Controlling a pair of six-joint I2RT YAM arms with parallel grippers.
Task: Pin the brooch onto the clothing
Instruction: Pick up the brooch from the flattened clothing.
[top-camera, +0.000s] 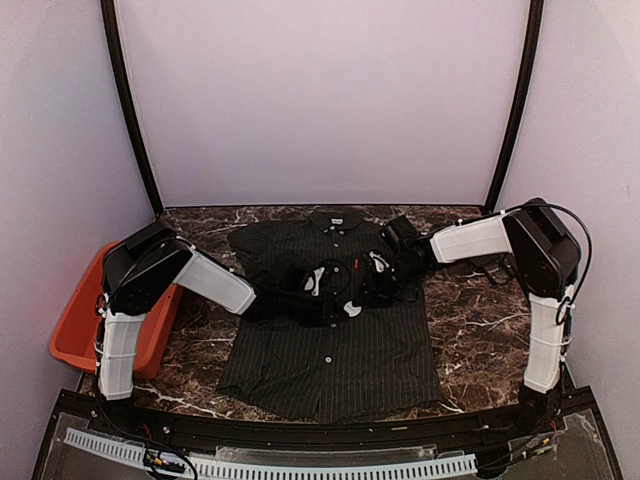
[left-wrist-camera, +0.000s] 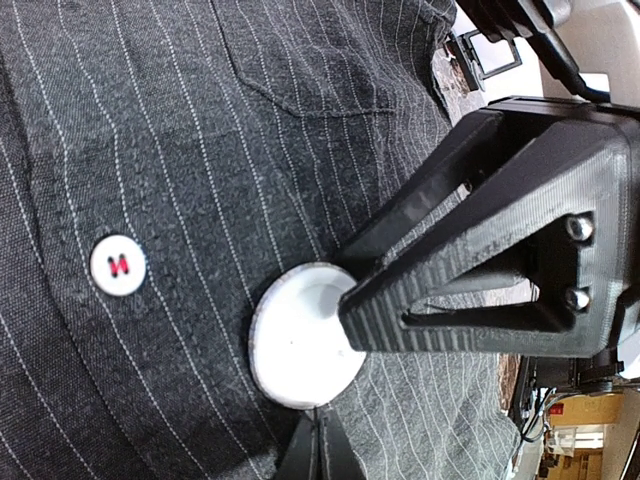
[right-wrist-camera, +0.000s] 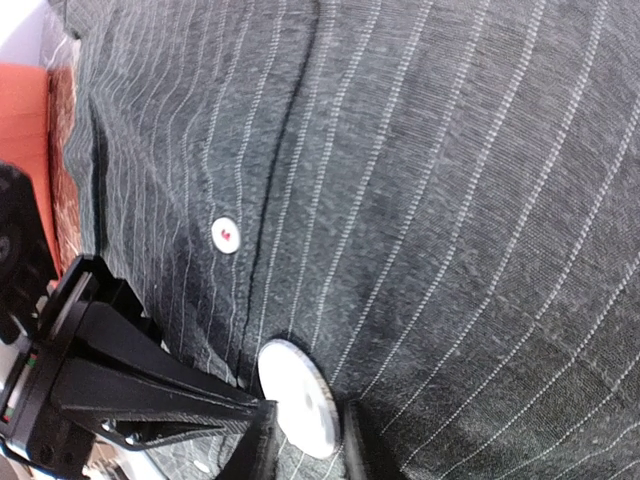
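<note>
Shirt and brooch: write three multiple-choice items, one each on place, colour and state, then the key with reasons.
1. Where does the brooch sit?
A on the collar; B on the shirt front near a button; C on a sleeve.
2. What colour is the brooch?
A gold; B red; C white.
3. How does the shirt lie?
A folded in half; B spread flat, front up; C crumpled in a heap.
Key: 1 B, the left wrist view shows it beside the button; 2 C, both wrist views show a white disc; 3 B, the top view shows it spread out, buttons up.
</note>
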